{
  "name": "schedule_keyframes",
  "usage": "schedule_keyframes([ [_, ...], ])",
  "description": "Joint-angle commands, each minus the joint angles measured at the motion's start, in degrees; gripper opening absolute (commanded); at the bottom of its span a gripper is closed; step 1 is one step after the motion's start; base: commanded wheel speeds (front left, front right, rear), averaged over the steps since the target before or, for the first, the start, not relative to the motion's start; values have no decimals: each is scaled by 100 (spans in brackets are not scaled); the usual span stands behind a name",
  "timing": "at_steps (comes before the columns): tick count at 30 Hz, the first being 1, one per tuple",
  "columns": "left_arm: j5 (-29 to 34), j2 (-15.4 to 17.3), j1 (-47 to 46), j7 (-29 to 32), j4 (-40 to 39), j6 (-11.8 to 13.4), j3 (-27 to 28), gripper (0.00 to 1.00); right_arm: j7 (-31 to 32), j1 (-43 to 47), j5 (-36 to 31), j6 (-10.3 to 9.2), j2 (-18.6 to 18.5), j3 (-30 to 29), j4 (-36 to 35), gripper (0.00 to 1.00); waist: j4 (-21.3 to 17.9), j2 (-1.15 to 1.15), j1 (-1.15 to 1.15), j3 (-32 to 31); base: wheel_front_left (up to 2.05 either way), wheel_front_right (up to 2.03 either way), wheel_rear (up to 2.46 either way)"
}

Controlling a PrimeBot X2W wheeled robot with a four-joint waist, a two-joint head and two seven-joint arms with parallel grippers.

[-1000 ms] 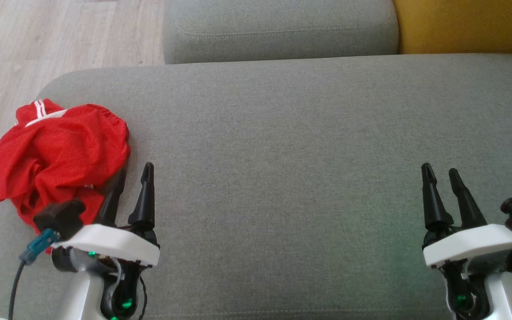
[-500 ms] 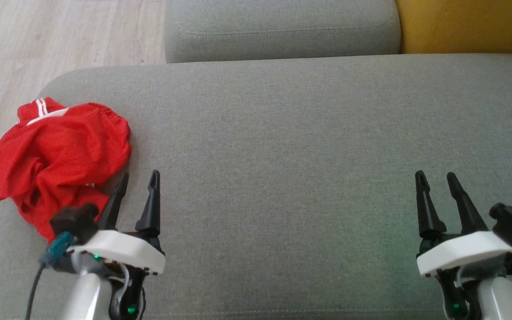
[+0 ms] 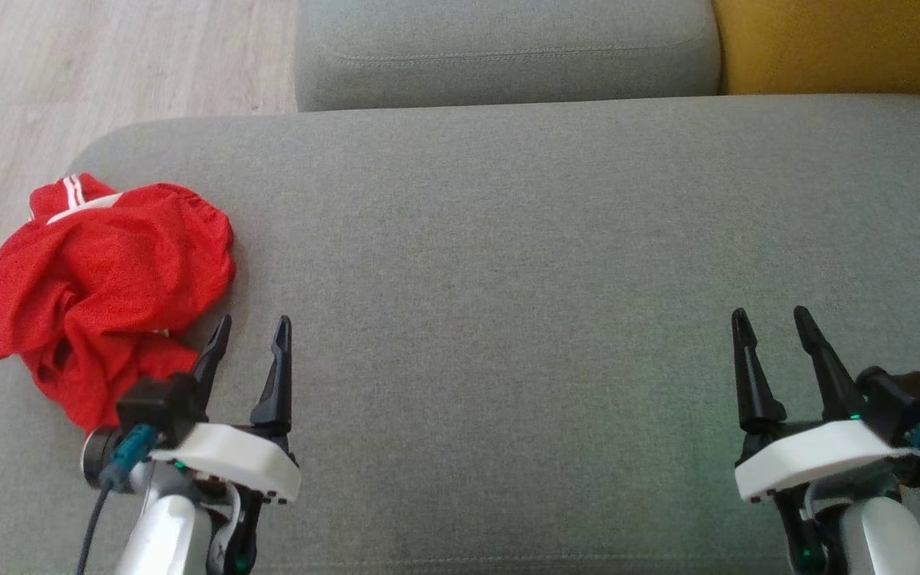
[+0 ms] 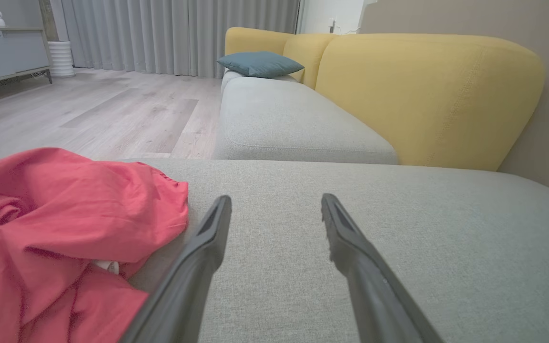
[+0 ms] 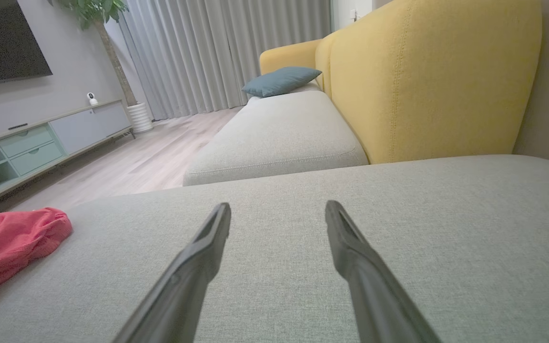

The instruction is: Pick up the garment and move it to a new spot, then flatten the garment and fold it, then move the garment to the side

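Sofa seat (image 3: 508, 239): bare grey, room for flattening.
Garment (image 3: 101, 287): red heap, left edge.
Left gripper (image 3: 254, 323): fingers released beside the heap, likely for grabbing.
Right gripper (image 3: 771, 313): fingers released, empty.

A grey sofa seat (image 3: 556, 263) stretches wide, with a yellow backrest (image 4: 422, 95) behind it. A teal pillow (image 4: 259, 63) lies on the far cushion. Beyond are a pale wood floor (image 4: 112, 109), grey curtains (image 4: 174, 33) and a low cabinet (image 5: 41, 143).
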Motion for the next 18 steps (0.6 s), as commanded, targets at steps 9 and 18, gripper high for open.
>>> schedule_keyframes([
  [9,663,55,-422,-219,-41,100,201,100,-199,-114,-557,44,4,140,-210,100,17,0,0,11,0,0,0],
  [18,564,0,-426,-219,64,98,294,100,-235,-95,-296,44,9,60,-124,100,51,0,0,20,0,0,0],
])
